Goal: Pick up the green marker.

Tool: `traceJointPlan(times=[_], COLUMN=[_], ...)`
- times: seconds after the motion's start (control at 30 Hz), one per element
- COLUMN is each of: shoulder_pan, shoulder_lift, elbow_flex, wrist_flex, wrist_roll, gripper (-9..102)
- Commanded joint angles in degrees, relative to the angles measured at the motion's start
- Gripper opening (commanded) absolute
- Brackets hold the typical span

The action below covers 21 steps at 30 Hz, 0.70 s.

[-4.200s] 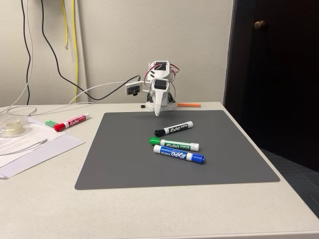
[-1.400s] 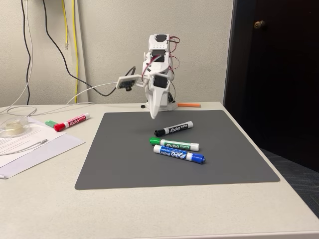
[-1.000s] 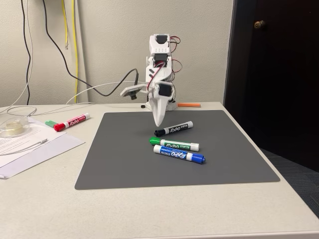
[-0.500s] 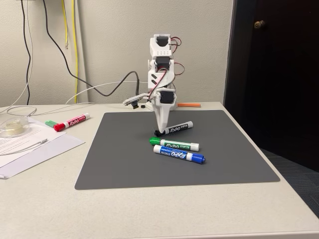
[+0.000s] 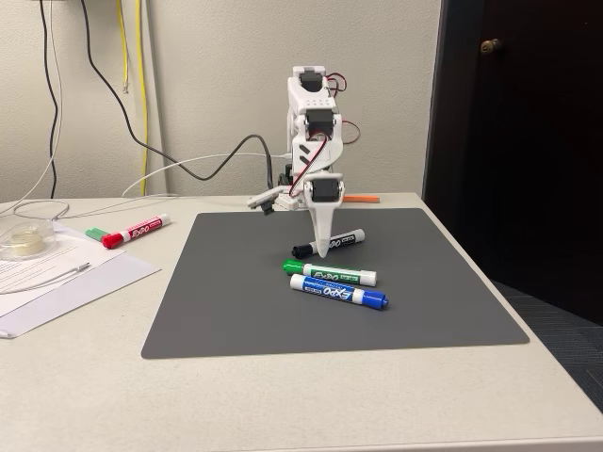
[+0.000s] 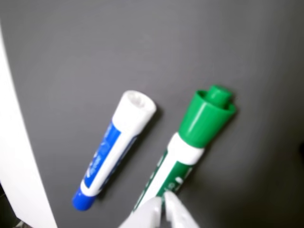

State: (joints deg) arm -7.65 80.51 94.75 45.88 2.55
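Gripper (image 6: 163,204) above green marker (image 6: 190,142) (green-capped, white-barrelled).

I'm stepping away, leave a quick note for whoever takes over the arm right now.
Gripper: empty, fingertips close together in the wrist view, hanging over the green marker's barrel, not gripping it.
Green marker: flat on the gray mat, between the black marker behind it and the blue marker in front of it in the fixed view. Red marker lies off the mat.
Done: approach.
Left: open the gripper, lower around the green barrel, close, lift. Avoid the blue marker beside it.
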Motion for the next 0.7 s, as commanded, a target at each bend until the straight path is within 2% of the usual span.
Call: traceJointPlan(times=[0.0, 0.1, 0.37, 0.67], shoulder_pan=[-0.70, -0.70, -1.05, -0.97], shoulder_lift=[-0.35, -1.67, -4.31, -7.21], elbow_flex=[-2.90, -3.43, -5.10, -6.42], wrist_flex=[-0.88, -0.79, 0.26, 2.02], wrist_roll=[0.79, 1.05, 3.25, 3.60], gripper=[2, 8, 15, 18])
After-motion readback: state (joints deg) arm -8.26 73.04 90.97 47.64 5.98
